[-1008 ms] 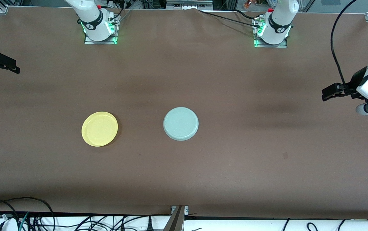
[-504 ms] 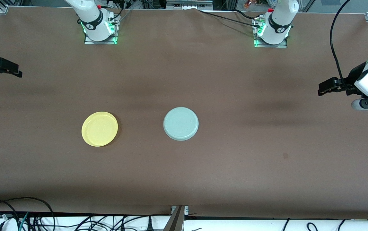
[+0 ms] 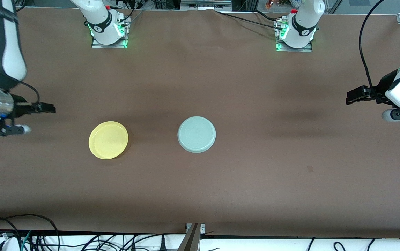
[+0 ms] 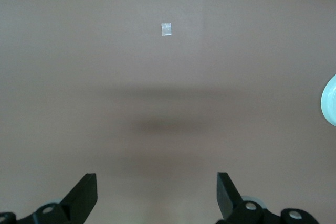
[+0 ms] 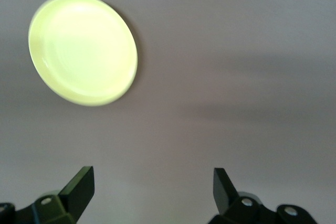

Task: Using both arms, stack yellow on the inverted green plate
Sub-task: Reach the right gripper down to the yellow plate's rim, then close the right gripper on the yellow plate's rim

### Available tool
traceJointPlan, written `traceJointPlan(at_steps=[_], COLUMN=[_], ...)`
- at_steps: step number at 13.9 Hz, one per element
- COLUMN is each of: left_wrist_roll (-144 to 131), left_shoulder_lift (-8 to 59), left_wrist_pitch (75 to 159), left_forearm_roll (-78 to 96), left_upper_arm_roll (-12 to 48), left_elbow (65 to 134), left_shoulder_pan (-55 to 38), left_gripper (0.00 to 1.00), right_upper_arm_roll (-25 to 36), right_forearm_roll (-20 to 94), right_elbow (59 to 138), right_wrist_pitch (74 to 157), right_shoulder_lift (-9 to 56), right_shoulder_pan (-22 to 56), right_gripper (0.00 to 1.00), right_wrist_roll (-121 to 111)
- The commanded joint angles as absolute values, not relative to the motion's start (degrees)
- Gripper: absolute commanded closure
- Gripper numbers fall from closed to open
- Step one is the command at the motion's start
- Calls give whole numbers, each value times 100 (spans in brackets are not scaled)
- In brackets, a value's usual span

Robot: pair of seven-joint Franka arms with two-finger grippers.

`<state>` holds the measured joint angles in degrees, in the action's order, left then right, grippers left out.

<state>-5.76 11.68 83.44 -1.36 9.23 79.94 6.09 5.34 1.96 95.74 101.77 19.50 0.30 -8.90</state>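
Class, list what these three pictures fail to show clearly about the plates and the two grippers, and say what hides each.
- Green plate: in the left wrist view only a sliver shows, cut by the picture's edge.
- Green plate's face touching the table: hidden by the plate itself.
- Left gripper: front view is side-on, so the finger gap is unreadable; the left wrist view shows it open.
- Right gripper: same, open in the right wrist view.
- Yellow plate: blurred, washed out in the right wrist view.

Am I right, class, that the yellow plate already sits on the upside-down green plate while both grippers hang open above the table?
Not quite. In the front view the yellow plate lies on the table beside the green plate, apart. The left gripper and right gripper are indeed open.
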Motion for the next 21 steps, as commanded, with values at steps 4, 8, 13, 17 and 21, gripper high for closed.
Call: traceJointPlan(at_steps=[4,8,13,17,21], left_wrist_roll=[-474,-483,-492,-492,-492], left_shoulder_lift=[1143,1143,1143,1143,1151], left_wrist_pitch=[8350,8367,8367,8367,8367], left_forearm_roll=[9,18,26,26,26], left_upper_arm_roll=[923,932,932,932,932], left_elbow=[7989,7989,7989,7989,7989], left_shoulder_pan=[633,633,624,624,624], left_gripper=[0,0,0,0,0], right_upper_arm_roll=[527,527,519,527,519], right_forearm_roll=[431,448,448,948,1028], right_elbow=[9686,9659,9694,10019,10309], right_wrist_pitch=[10512,10503,11108,12422,13175], right_shoulder_lift=[2136,2145,2644,3267,3471], right_shoulder_pan=[132,193,466,369,387], right_gripper=[0,0,0,1,17], right_wrist_roll=[-817,-599,-193,-387,-404])
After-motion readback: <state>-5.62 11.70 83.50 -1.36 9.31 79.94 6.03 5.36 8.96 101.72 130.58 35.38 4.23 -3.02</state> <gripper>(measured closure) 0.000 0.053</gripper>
